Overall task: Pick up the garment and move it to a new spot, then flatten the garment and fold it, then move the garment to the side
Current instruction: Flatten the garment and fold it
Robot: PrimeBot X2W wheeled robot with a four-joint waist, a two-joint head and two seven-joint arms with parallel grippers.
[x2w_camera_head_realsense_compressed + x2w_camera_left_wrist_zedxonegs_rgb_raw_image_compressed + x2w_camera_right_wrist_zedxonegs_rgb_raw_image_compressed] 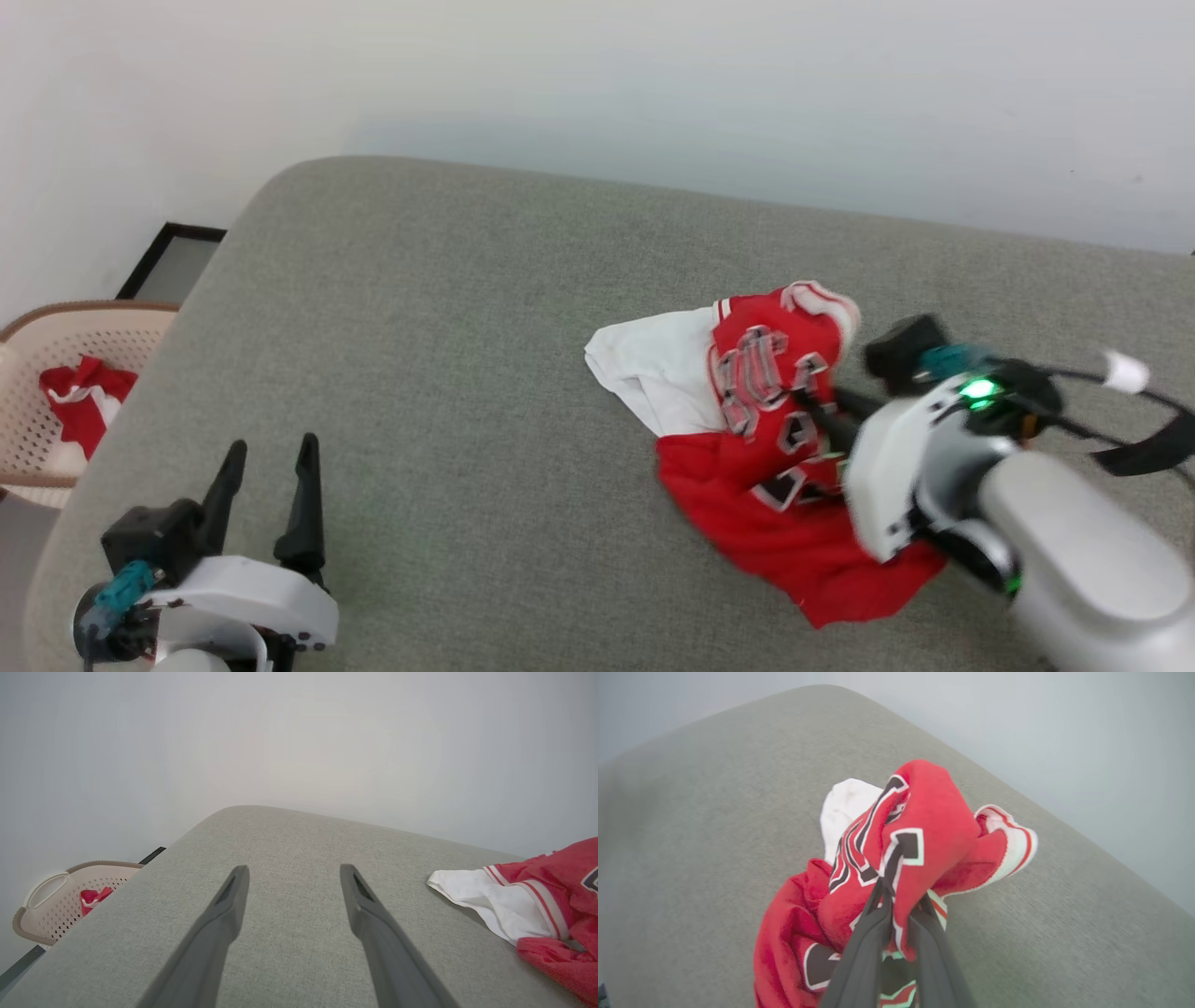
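The right end effector [900, 896] pinches a bunched fold of the jersey [934, 821], held up in its tips above the surface [691, 812]. Lift high so trailing cloth clears; the left end effector [271, 446] gapes empty.

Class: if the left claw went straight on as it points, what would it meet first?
Probably bare grey cushion near its far edge, though depth is unclear. The garment lies to the right of the left claw.

Nothing reads clearly — black lettering [906, 845] on the garment [738, 485] is crumpled.
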